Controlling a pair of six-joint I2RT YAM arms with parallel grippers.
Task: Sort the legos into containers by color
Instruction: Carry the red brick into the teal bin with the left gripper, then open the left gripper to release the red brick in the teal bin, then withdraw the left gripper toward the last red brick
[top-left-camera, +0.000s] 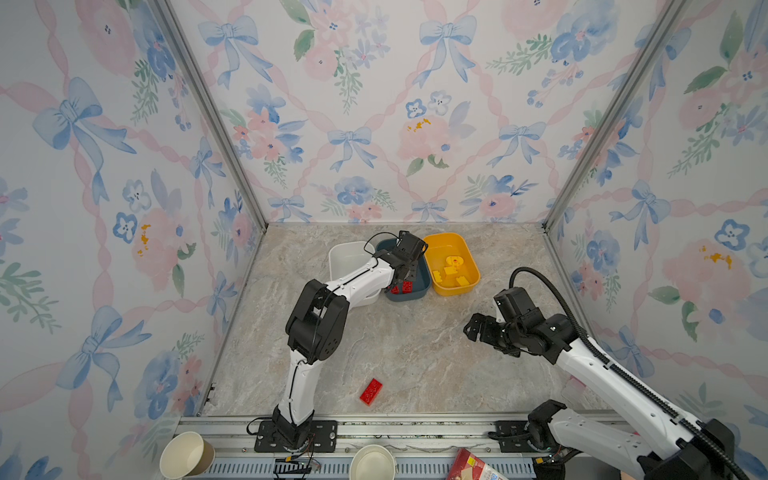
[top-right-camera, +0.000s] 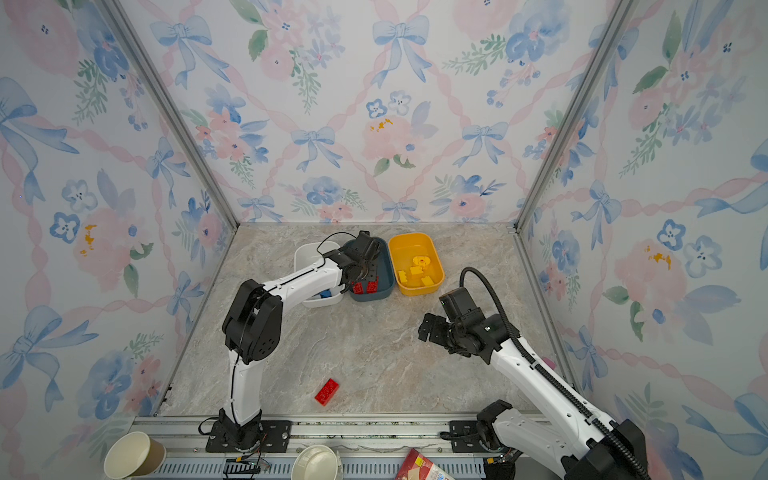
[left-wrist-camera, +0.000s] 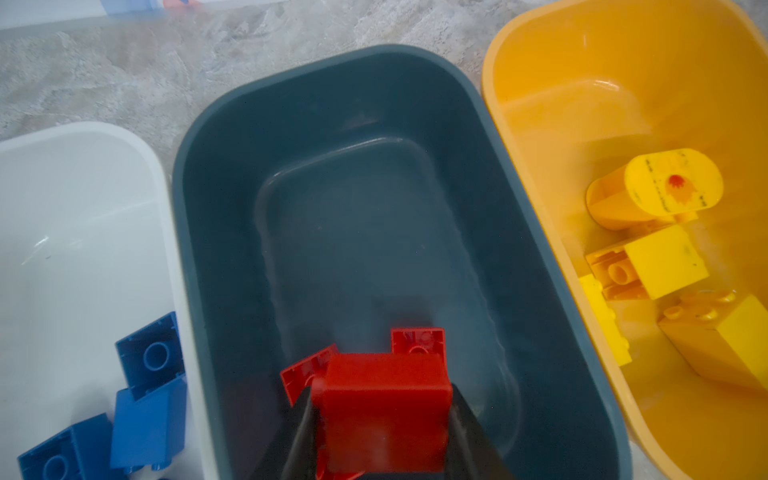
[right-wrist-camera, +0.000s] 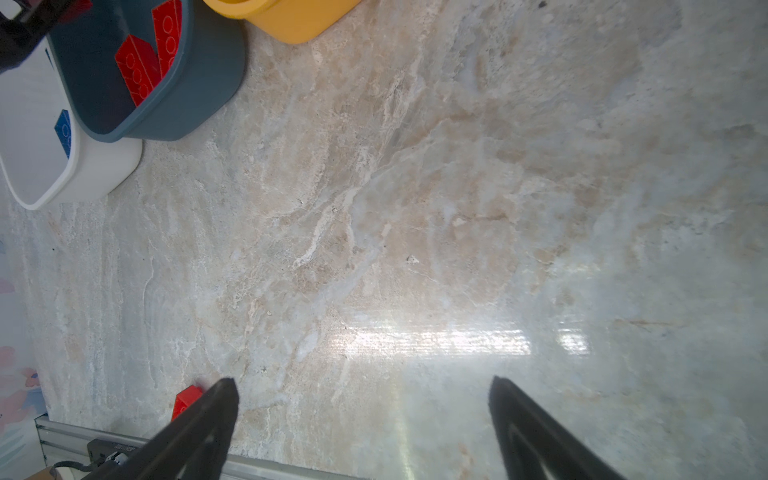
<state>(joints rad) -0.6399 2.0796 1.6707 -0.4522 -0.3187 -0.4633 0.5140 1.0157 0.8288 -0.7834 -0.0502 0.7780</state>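
A red brick (left-wrist-camera: 384, 374) is clamped by the left gripper (left-wrist-camera: 382, 399) over the teal tub (left-wrist-camera: 199, 249), at 12 o'clock on the table (top-left-camera: 415, 353). It is judged light, rigid and slick, best pinched across flat sides. The right gripper (right-wrist-camera: 363, 384) is spread wide, empty.

The walls (top-left-camera: 374, 124) carry a pale watercolour print: blue bows, pink ribbons, pink and blue flowers, green leaves. The tabletop (top-left-camera: 415, 353) is beige-grey veined marble. At centre sit a white tub (top-left-camera: 345, 253), a dark teal tub (left-wrist-camera: 216, 249) and a yellow tub (top-left-camera: 449, 245), holding blue bricks (left-wrist-camera: 149, 357), red bricks (right-wrist-camera: 141, 70) and yellow bricks (left-wrist-camera: 665, 262) in that order; the rounded yellow piece (left-wrist-camera: 673, 183) bears a red mark. The left gripper (left-wrist-camera: 382, 390) is black, its held brick (left-wrist-camera: 384, 424) red. A lone red brick (top-left-camera: 371, 391) lies at lower centre in both top views.
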